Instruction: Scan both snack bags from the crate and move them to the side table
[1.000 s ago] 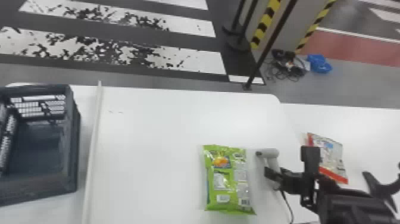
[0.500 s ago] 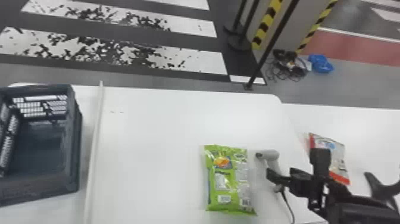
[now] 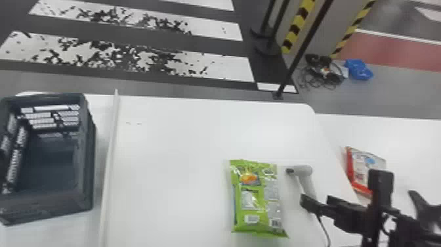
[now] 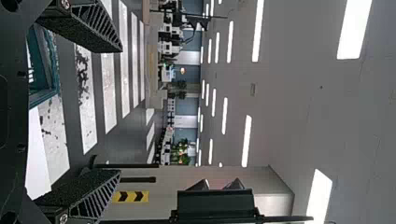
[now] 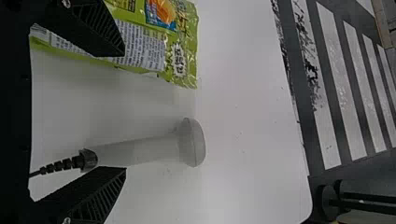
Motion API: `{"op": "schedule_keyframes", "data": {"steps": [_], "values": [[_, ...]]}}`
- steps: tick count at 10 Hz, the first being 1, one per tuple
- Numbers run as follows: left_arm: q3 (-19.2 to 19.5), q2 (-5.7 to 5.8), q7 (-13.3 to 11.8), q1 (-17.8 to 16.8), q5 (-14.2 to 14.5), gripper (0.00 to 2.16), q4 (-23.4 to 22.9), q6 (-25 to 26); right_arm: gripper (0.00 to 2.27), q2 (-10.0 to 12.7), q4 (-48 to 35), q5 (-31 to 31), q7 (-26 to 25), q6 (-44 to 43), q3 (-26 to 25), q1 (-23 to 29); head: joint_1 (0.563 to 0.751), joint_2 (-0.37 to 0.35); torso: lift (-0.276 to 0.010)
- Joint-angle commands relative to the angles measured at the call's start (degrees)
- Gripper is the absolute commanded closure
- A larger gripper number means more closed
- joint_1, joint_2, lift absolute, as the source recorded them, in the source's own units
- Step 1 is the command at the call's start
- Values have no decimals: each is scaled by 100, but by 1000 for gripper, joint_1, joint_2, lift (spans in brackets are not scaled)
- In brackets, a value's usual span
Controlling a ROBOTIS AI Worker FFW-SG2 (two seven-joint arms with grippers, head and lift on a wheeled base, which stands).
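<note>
Right gripper: While its two black fingers stand wide apart with nothing between them in its grasp, the right gripper is over the right-hand part of the table in the head view.
Scanner: just ahead of the right gripper lies the grey handheld scanner, its handle toward the wrist and its head at the far end; whether a finger touches the handle, I cannot tell.
Cable: from the handle's near end, the black cable runs back beside that gripper.
Green snack bag: flat on the table, just left of the scanner and to the right gripper's left, the green snack bag is partly behind one finger in the right wrist view.
Table: beneath the scanner and green bag, the white table spreads ahead of the gripper and to its left.
Red-and-white snack bag: beyond the gripper, partly covered by it, the red-and-white snack bag lies on the side table, to the right of the main one.
Strip: well to the gripper's left runs a raised white strip.
Crate: past that strip, farthest left, sits the dark crate, upright, open on top.
Left gripper: also spread wide and gripping nothing, the left gripper faces the room and striped floor.
</note>
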Motion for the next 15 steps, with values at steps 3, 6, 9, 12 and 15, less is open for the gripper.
{"op": "schedule_keyframes", "data": {"steps": [3,6,9,12,15], "values": [[25,25,0,17,6,70,-9,0,43,11,-300,-140,214,1027,52,-8,695,-160,-29],[25,34,-9,35,6,70,-18,0,39,-182,737,-26,1066,974,272,-719,695,-117,-29],[52,17,-9,52,6,70,-26,0,39,-305,1475,185,1462,693,667,-1176,695,-95,-29],[52,8,-9,52,-20,70,-44,0,39,-332,2081,405,1699,253,1019,-1510,695,-69,-29],[105,17,-9,70,-29,70,-44,17,66,-376,2574,774,1875,-11,1458,-1818,695,-46,-29]]}}
